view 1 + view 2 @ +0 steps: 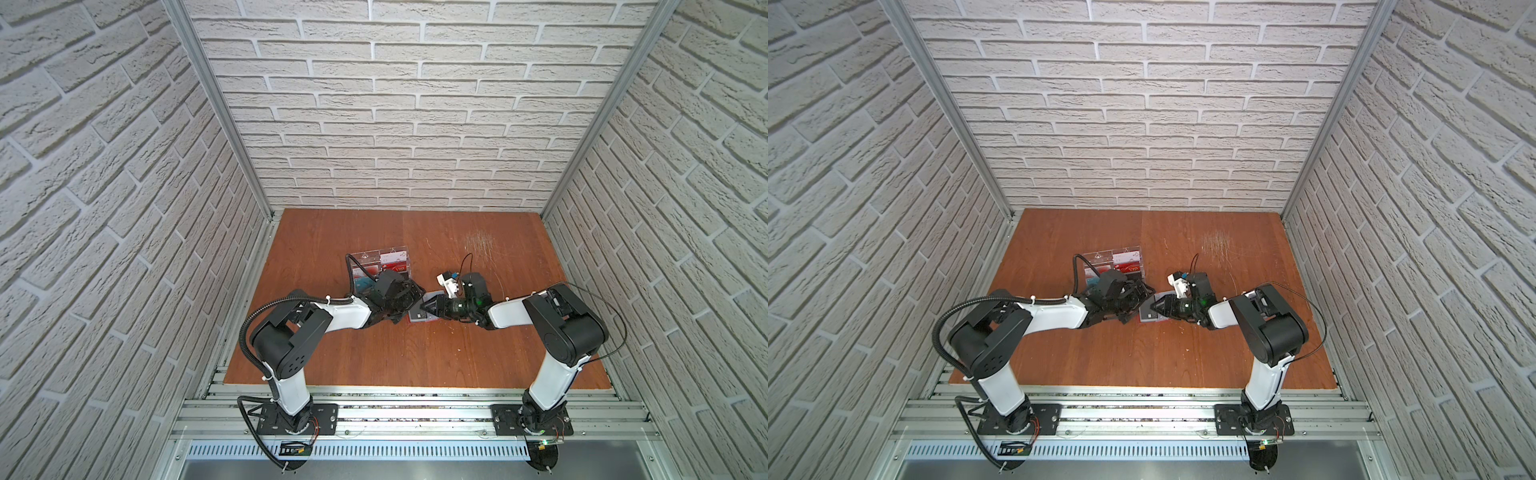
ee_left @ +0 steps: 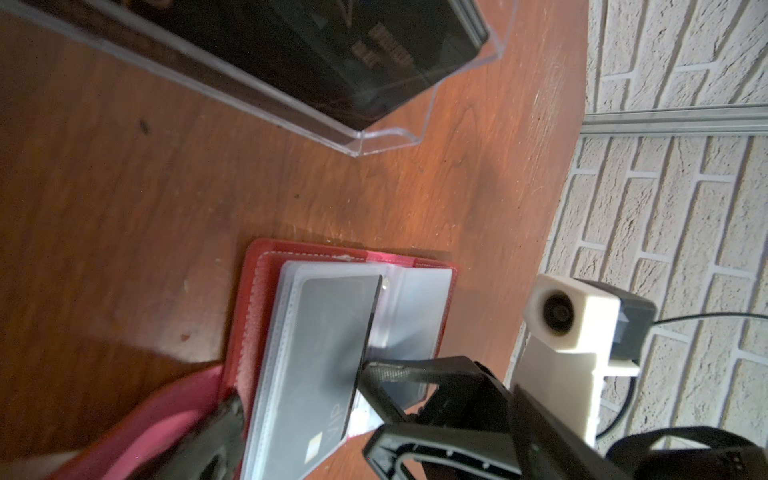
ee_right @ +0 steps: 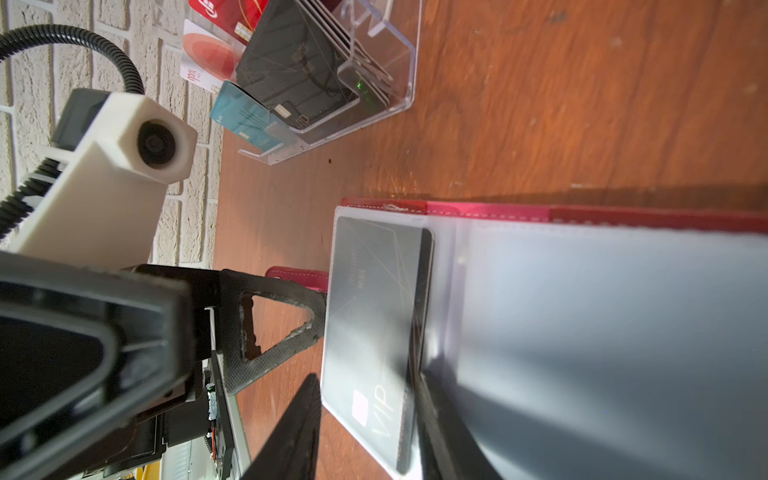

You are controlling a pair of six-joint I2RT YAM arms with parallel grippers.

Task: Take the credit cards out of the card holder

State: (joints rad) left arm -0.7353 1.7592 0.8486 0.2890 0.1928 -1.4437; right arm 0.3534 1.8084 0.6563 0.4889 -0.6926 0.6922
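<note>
The red card holder (image 1: 417, 317) lies open on the table between both grippers, its greyish sleeves (image 3: 582, 316) facing up. A dark grey credit card (image 3: 374, 316) printed "VIP" sits in the left sleeve (image 2: 274, 374), its spine-side edge raised and bare. My right gripper (image 3: 370, 428) stands partly open astride the card's near end; one fingertip (image 2: 374, 370) touches that raised edge. My left gripper (image 1: 409, 302) is wide open, and one finger (image 3: 286, 328) rests at the holder's outer edge beside the red strap tab (image 3: 297, 275). Its other finger is raised above the table.
A clear acrylic tray (image 1: 376, 254) stands just behind the left gripper, holding several dark cards (image 3: 291, 70), a teal card (image 3: 245, 116) and red ones. Brick walls close in the table on three sides. The right wrist camera (image 2: 561, 316) hangs close over the holder.
</note>
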